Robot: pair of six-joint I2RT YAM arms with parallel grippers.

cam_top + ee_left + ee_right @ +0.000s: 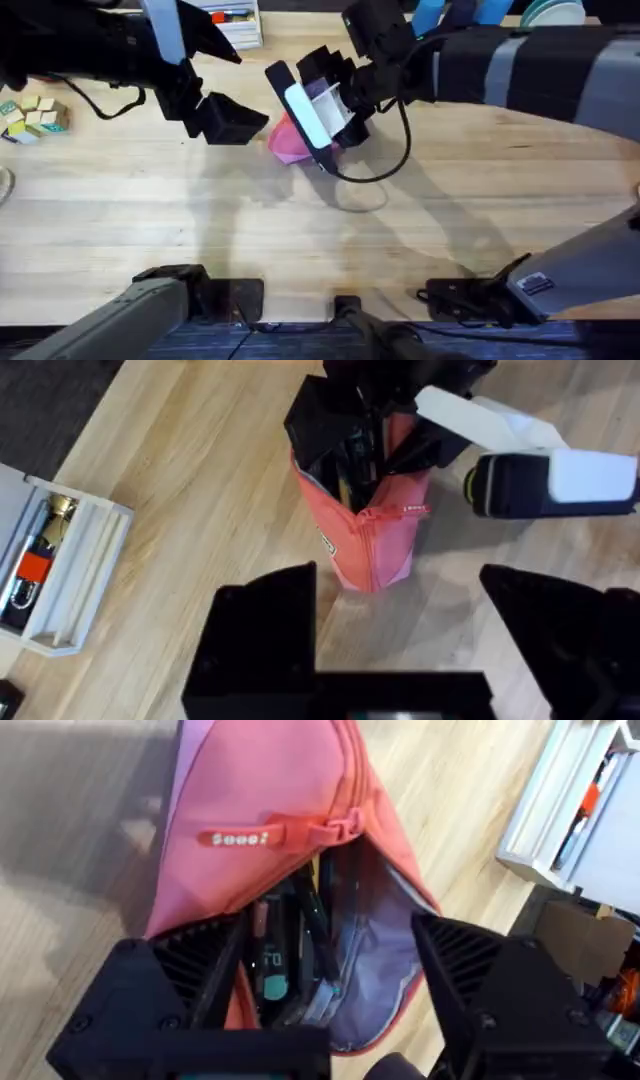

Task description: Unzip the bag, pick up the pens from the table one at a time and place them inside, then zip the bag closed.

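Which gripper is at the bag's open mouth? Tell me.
The right gripper: its spread fingers straddle the unzipped mouth of the bag. The left gripper is open too, but it sits apart from the bag, over the table.

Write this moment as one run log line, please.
bag: unzipped, pens inside | right gripper: open at bag mouth | left gripper: open, beside bag | zip: pending

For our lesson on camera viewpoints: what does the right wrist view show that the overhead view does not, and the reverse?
Right wrist only: the bag's open mouth with pens inside against the pale lining, and the zipper pull.

Overhead only: both arms at once, the left claw open beside the bag, and wooden blocks at the table's left edge.

Both: the pink bag, with the right claw at it.
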